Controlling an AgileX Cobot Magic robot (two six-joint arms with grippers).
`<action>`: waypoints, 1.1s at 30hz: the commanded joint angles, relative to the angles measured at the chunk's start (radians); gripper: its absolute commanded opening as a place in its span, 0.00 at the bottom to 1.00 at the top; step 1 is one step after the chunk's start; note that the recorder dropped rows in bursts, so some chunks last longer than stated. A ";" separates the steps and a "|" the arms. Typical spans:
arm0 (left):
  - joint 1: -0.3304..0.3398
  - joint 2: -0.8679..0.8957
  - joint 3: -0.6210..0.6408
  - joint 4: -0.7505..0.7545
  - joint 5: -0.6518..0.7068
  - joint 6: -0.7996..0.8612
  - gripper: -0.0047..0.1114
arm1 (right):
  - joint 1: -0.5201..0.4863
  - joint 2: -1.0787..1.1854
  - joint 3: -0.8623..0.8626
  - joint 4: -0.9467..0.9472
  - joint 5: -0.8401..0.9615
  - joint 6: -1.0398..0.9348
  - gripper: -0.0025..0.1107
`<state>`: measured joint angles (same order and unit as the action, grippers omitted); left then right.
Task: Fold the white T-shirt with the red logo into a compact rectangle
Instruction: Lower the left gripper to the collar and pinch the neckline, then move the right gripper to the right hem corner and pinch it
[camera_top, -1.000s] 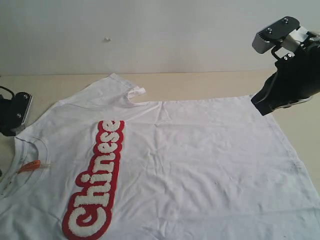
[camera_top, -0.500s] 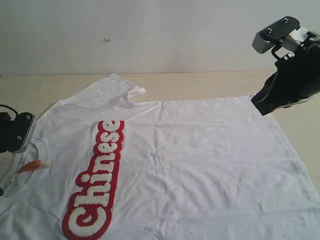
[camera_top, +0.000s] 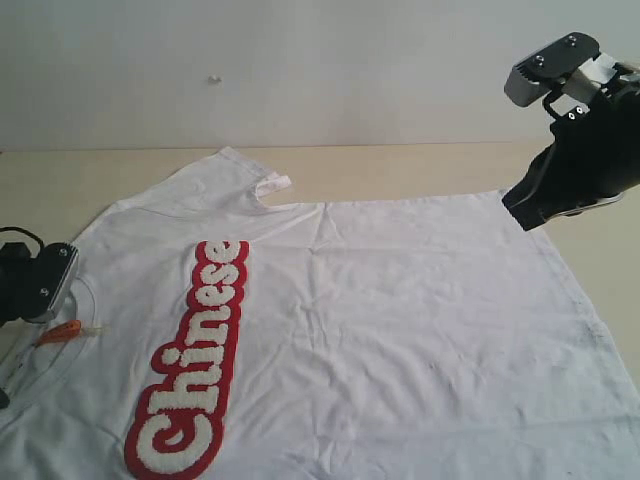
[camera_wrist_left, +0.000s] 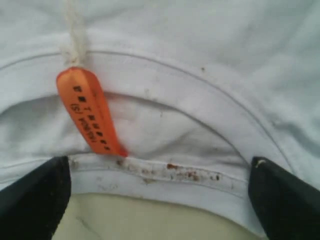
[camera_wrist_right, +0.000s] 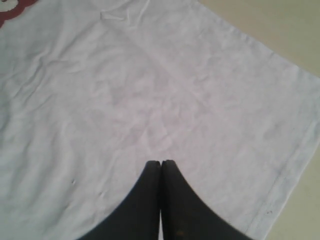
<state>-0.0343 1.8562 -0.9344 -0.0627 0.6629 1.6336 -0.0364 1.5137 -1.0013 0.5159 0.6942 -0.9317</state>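
All three views share the white T-shirt (camera_top: 400, 330), wrists nearest.

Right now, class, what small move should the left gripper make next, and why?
Probably lower the left gripper slightly and close on the collar: its jaws stand open either side of the collar's edge beside the orange tag, and the white T-shirt lies flat, not yet folded.

White T-shirt (camera_top: 400, 330) flat on table (camera_top: 420, 165); left hand (camera_top: 38, 285) at collar (camera_top: 88, 292), seemingly touching.
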 joint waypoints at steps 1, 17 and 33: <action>0.003 0.006 0.001 -0.005 0.001 0.011 0.84 | 0.002 0.000 -0.003 0.007 -0.008 -0.009 0.02; 0.003 0.053 0.001 0.045 -0.042 0.011 0.84 | 0.002 0.000 -0.003 0.007 -0.011 -0.009 0.23; 0.003 0.053 0.001 0.045 -0.042 0.011 0.84 | 0.002 0.000 -0.003 0.102 0.026 -0.009 0.75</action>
<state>-0.0343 1.8832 -0.9430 -0.0496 0.6715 1.6418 -0.0364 1.5137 -1.0013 0.6099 0.7001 -0.9317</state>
